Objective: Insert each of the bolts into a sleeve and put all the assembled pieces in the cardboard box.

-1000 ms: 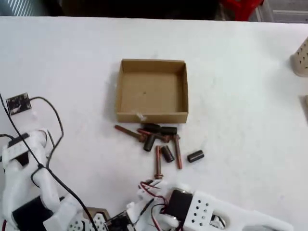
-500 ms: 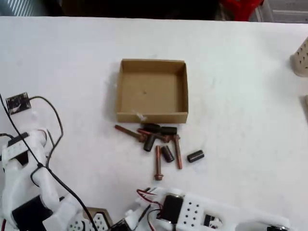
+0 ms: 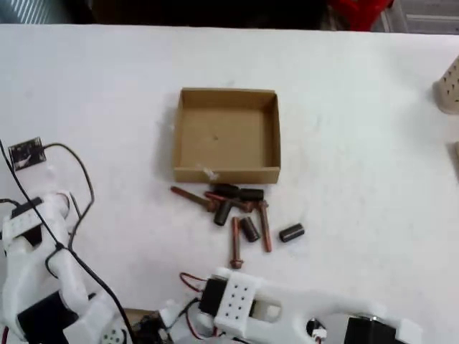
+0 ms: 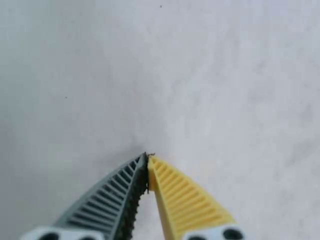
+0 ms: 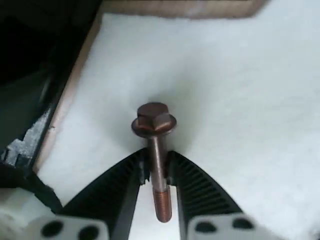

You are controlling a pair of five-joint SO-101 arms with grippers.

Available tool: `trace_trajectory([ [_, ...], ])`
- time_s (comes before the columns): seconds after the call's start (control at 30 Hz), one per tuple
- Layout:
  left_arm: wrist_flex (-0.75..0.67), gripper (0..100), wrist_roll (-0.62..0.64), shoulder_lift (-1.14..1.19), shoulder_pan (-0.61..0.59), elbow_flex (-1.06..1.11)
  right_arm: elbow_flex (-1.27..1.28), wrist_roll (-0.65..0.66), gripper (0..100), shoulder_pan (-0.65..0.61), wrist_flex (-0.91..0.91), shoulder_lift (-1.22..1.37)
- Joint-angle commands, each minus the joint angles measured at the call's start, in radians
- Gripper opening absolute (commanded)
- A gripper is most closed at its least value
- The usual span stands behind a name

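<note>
The white bench (image 3: 373, 143) carries the box (image 3: 226, 174) at its middle, open and empty. The right arm (image 3: 287, 319) lies along the near edge, and the left arm (image 3: 36, 265) stands at the near left corner. The left jaws are closed on nothing, tips together over bare bench. The right jaws grip a copper-coloured bolt (image 5: 155, 122) by its smooth shank. Its hex head sticks out past the tips and its threaded end points back toward the wrist.

Four loose bolts (image 3: 234, 240) and a handful of black sleeves (image 3: 290, 233) lie in a heap just on the near side of the box, some touching or crossing. One sleeve sits a little apart toward the right edge.

The bolt looks like rigid metal: small, dense for its size, smooth and round, so it can twist or slide in a pinch. The mid-shank hold is a sound one, and the end to be entered should stay free. The sleeves look like short, stiff, light tubes that will roll. I would take one across its side so the bore stays open.

Compared with a second ago, the right arm has swung toward the left corner along the near edge. The left arm has barely shifted. The box and the heap lie as they were.
</note>
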Motion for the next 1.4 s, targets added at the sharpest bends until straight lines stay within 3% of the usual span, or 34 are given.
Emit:
trace_trajectory([
  [0.0,0.012,2,0.009,0.001,-0.010,-0.046,-0.012,-0.078,1.7,0.004,-0.004,-0.033],
  [0.37,0.009,2,0.009,0.001,-0.025,-0.046,-0.152,-0.508,1.7,0.398,-0.028,-0.189],
  [0.6,0.009,2,0.009,0.001,-0.022,-0.046,-0.153,-0.753,2.2,0.429,-0.166,-0.186],
  [0.73,0.009,2,0.009,0.001,-0.022,-0.046,-0.132,-0.761,3.6,0.424,-0.242,-0.147],
  [0.87,0.009,2,0.009,0.001,-0.022,-0.046,-0.158,-0.766,12.3,0.424,-0.282,-0.007],
  [1.03,0.009,2,0.009,0.001,-0.021,-0.046,-0.285,-0.758,15.9,0.453,-0.165,0.077],
  [1.13,0.009,2,0.009,0.001,-0.021,-0.046,-0.354,-0.743,15.9,0.535,-0.039,0.038],
  [1.37,0.014,2,0.009,0.001,-0.010,-0.046,-0.339,-0.512,15.9,0.837,0.142,-0.185],
])
